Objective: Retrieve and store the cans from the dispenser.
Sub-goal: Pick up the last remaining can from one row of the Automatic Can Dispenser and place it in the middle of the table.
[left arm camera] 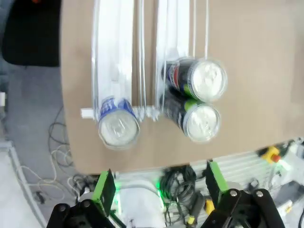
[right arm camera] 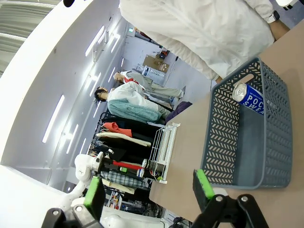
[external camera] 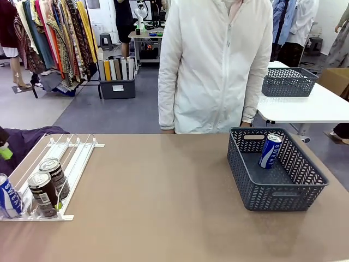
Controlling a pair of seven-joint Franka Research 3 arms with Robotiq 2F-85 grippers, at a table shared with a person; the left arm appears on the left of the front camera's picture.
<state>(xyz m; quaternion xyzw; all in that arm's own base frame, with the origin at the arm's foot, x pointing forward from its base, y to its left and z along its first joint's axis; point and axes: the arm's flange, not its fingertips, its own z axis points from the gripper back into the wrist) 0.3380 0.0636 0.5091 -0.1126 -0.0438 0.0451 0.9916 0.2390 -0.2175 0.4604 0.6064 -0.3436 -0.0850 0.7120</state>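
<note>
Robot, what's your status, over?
Both jaws open, empty. Blue slim drink can, two dark cans on white railed dispenser; another blue can in grey lattice basket. Nothing blocking.

Two blue cans [external camera: 270,151] [external camera: 9,197], two dark cans [external camera: 54,173] [external camera: 43,192], one white dispenser [external camera: 78,157], two grey baskets [external camera: 278,191] [external camera: 289,83].

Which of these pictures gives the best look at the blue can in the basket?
The front view: the blue can leans, whole and plain, inside the basket. The right wrist view shows it sideways, with its top and part of its lettering. The left wrist view looks down at the rack instead.
</note>
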